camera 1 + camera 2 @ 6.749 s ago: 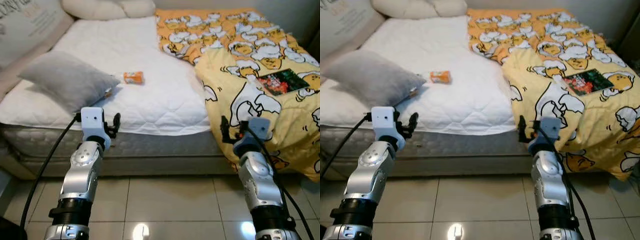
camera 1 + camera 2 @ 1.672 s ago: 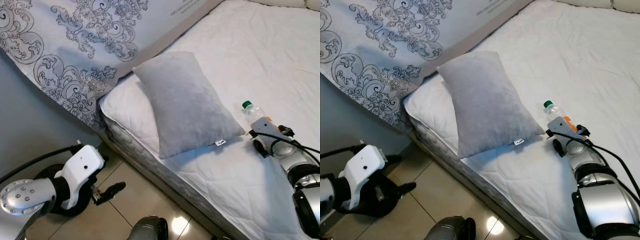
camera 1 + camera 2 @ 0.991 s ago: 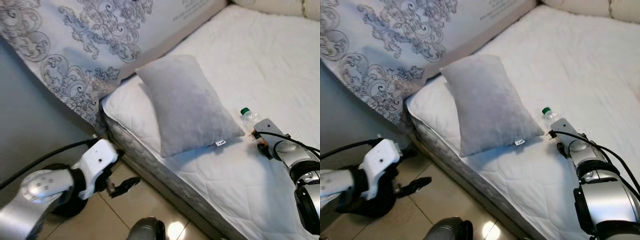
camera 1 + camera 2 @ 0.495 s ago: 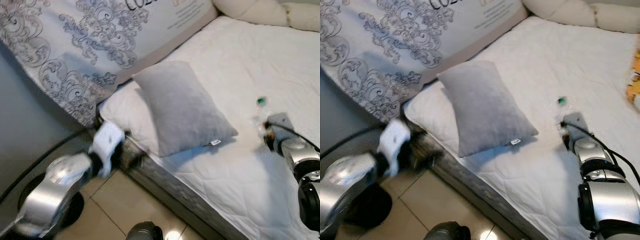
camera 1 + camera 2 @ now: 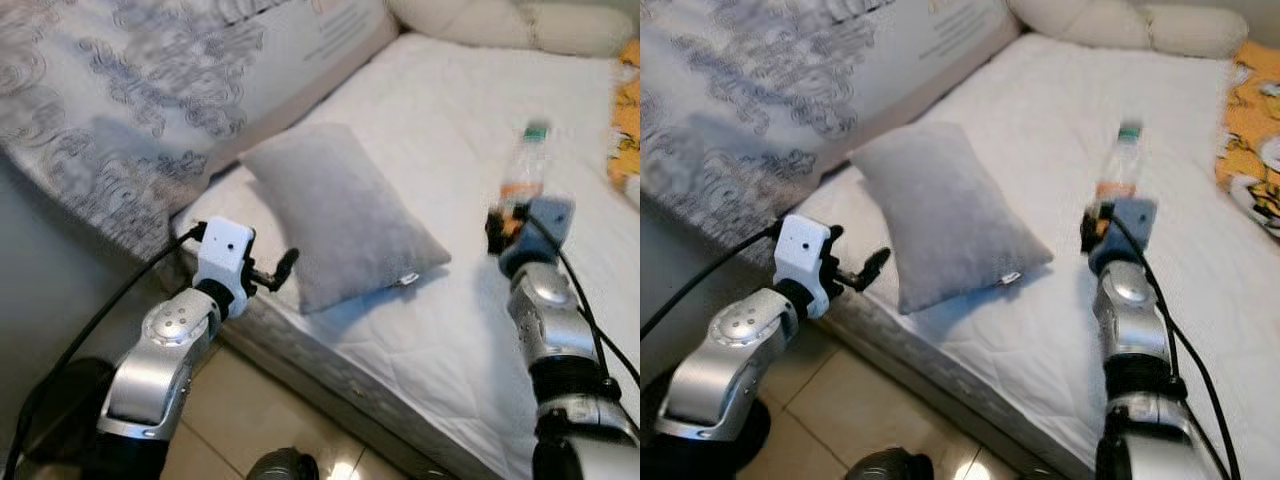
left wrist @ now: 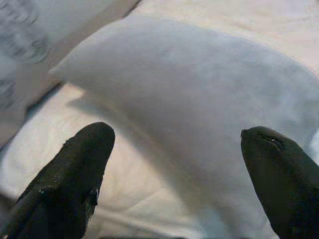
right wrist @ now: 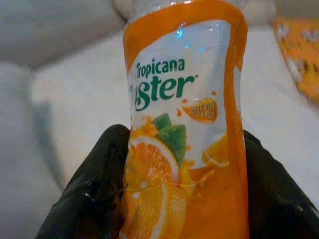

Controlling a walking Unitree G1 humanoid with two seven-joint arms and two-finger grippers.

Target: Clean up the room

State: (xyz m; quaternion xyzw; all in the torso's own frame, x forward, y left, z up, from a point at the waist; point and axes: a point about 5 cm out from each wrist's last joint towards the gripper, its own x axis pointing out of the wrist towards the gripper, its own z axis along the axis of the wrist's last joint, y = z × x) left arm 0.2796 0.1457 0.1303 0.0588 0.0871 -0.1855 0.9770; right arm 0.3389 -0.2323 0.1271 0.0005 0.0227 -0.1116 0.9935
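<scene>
My right gripper (image 5: 508,222) is shut on a plastic bottle (image 5: 523,168) with an orange Tropicana label and a green cap, holding it upright above the white mattress (image 5: 470,120). The right wrist view shows the bottle (image 7: 185,124) squeezed between both black fingers (image 7: 97,189). A grey pillow (image 5: 340,212) lies near the bed's corner. My left gripper (image 5: 278,272) is open, raised at the bed's edge just short of the pillow (image 6: 199,94), with its fingers (image 6: 70,174) wide apart.
A patterned grey-and-white headboard cushion (image 5: 150,90) leans along the left side of the bed. Cream pillows (image 5: 500,22) lie at the far end. A yellow cartoon blanket (image 5: 1255,140) covers the right side. Tiled floor (image 5: 250,420) runs below the mattress edge.
My right gripper has lifted the bottle off the mattress and holds it upright. My left arm has moved from over the floor to the bed's edge beside the pillow. The camera has shifted.
</scene>
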